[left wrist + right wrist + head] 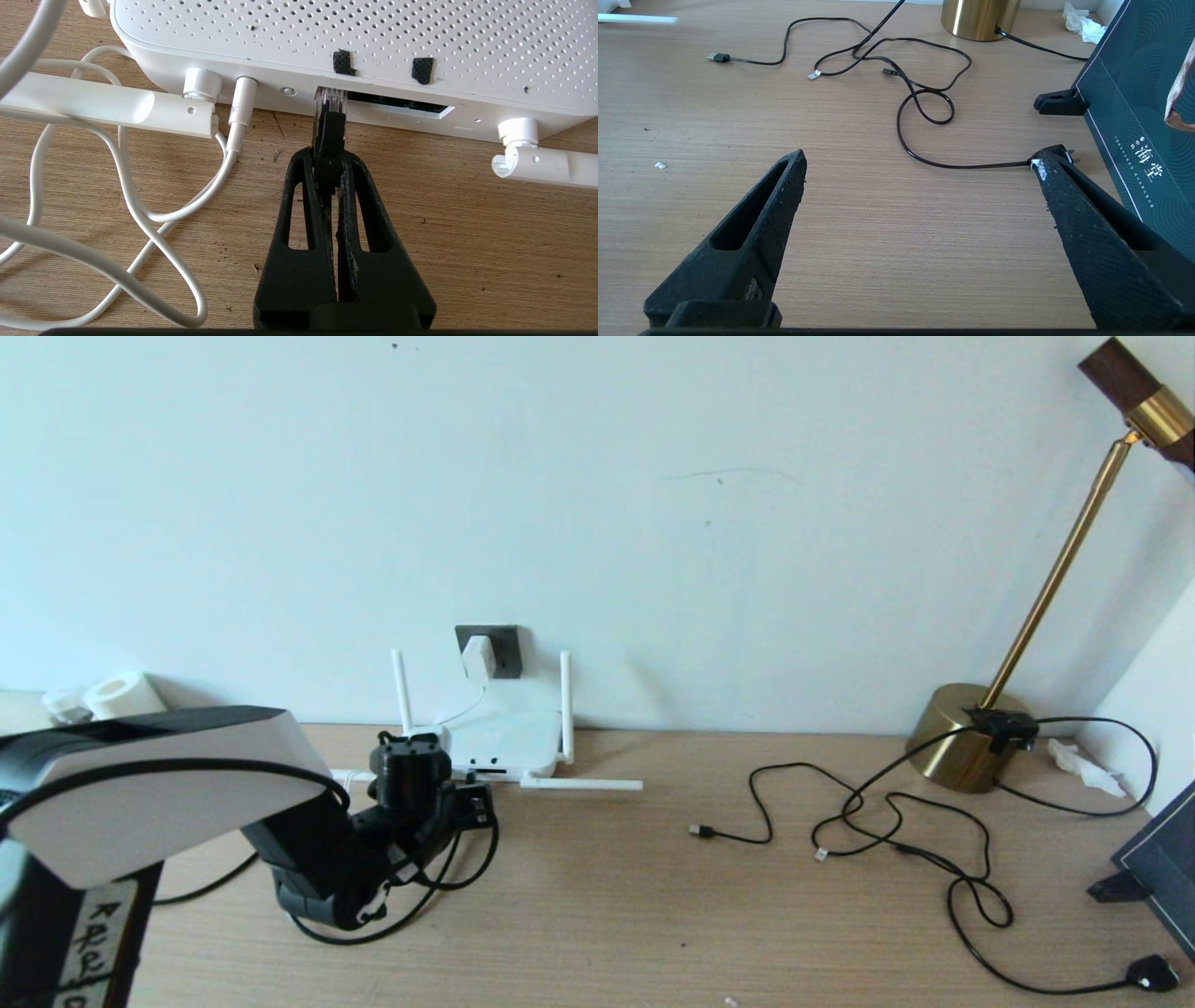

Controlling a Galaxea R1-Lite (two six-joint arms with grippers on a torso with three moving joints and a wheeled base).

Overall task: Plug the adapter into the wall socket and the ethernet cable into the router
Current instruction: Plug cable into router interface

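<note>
The white adapter [478,656] sits in the dark grey wall socket [504,644] above the white router [504,737]. Its thin white cord [140,210] loops over the table to a white barrel plug at the router's front. My left gripper [329,156] is shut on the ethernet cable's black connector [330,135]. The connector's clear tip is at the left end of the router's [355,46] dark port row; how deep it sits is hidden. The black ethernet cable [439,882] loops under my left gripper [471,803]. My right gripper [920,158] hangs open over bare table at the right, outside the head view.
Two router antennas lie flat [582,784]; two stand upright. A brass lamp [971,737], thin black cables [887,821] and a black plug [1153,973] occupy the right side. A dark box [1143,116] stands beside my right fingers. Paper rolls [117,695] sit far left.
</note>
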